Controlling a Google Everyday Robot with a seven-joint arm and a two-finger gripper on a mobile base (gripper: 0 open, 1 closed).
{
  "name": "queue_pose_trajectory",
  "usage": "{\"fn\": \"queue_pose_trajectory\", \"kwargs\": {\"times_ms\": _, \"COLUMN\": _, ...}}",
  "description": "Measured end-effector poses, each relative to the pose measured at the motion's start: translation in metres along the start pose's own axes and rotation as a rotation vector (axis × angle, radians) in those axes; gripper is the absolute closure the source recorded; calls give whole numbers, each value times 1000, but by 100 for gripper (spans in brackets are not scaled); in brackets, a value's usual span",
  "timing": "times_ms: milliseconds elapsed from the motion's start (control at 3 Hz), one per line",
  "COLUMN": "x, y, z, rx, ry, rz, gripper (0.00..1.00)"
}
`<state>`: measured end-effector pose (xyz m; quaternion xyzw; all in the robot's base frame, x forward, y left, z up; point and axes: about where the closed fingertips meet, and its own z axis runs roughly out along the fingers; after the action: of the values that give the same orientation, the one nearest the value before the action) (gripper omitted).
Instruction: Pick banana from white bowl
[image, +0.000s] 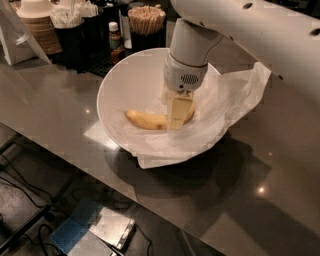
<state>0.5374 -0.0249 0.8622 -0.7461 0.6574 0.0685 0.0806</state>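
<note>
The yellow banana (144, 120) lies in the middle of the large white bowl (122, 82), which is lined with crinkled white paper (235, 97). My gripper (177, 119) reaches straight down into the bowl from the white arm (192, 47) and sits at the banana's right half, covering part of it. The banana's right end shows just behind the gripper. The banana rests on the bowl's bottom.
The bowl stands on a dark glossy counter (60, 107). Behind it are a holder of wooden stirrers (146, 20), a small bottle (116, 36), stacked cups and lids (37, 22) and black holders. The counter's front edge drops to a floor with cables.
</note>
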Motion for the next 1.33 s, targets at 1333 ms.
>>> {"fn": "queue_pose_trajectory", "kwargs": {"times_ms": 1333, "x": 7, "y": -6, "z": 10, "rx": -8, "ry": -19, "rz": 25, "gripper": 41}}
